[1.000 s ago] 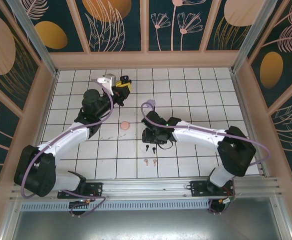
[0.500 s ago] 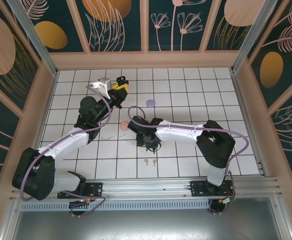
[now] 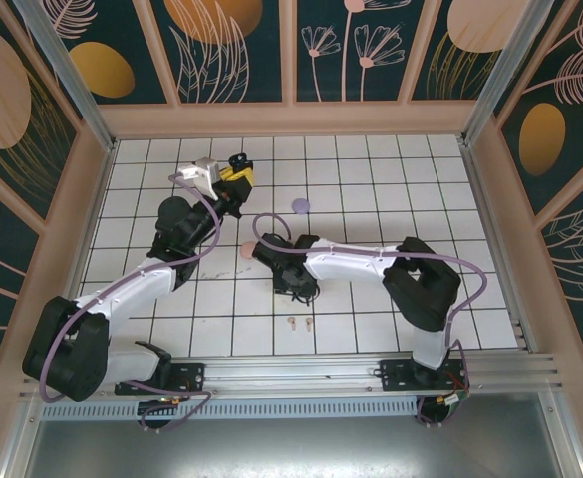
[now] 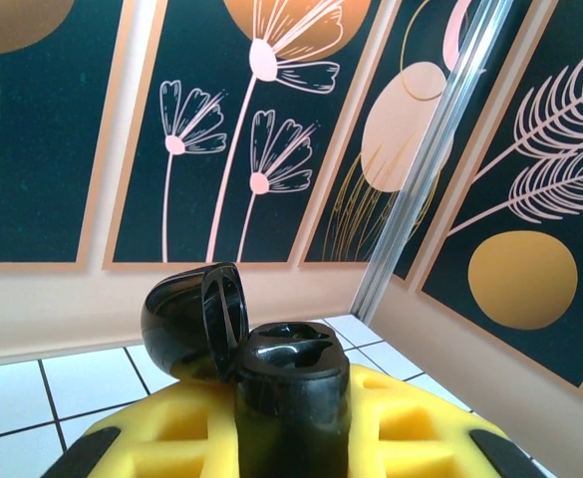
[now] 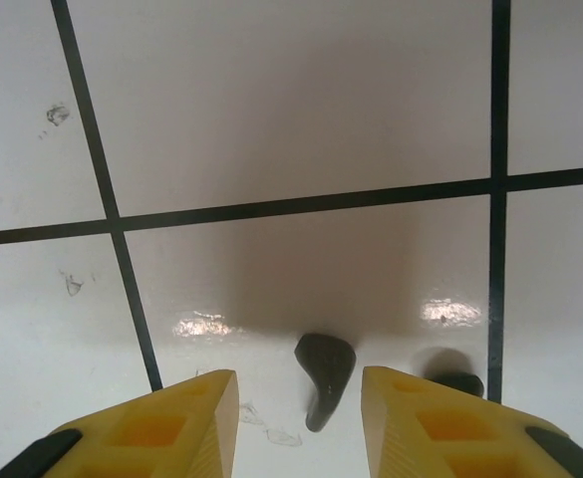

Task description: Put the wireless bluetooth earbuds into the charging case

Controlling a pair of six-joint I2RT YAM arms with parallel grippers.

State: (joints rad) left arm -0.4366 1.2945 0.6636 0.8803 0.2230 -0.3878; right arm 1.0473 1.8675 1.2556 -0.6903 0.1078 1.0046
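Observation:
My left gripper [image 3: 235,178] is raised at the back left, shut on an upright black charging case [image 4: 291,398]. The case's lid [image 4: 193,317] is flipped open to the left and its two sockets are empty. My right gripper [image 5: 299,423] hangs open just above the tiles at mid-table [image 3: 296,284]. One black earbud [image 5: 324,374] lies between its yellow fingers [image 5: 161,428], touching neither. A second black earbud [image 5: 458,381] peeks out beside the right finger. Two pink earbuds [image 3: 300,322] lie on the tile nearer the bases. The lilac earbuds are out of view.
A round lilac case [image 3: 298,206] lies on the tiles behind the right arm. A round pink case [image 3: 249,249] lies between the two arms. Patterned walls and a metal post [image 4: 440,149] enclose the white grid table [image 3: 391,179].
The right arm swung left and its gripper came down over the black earbuds, covering them in the top view. The left gripper shifted slightly left with the case.

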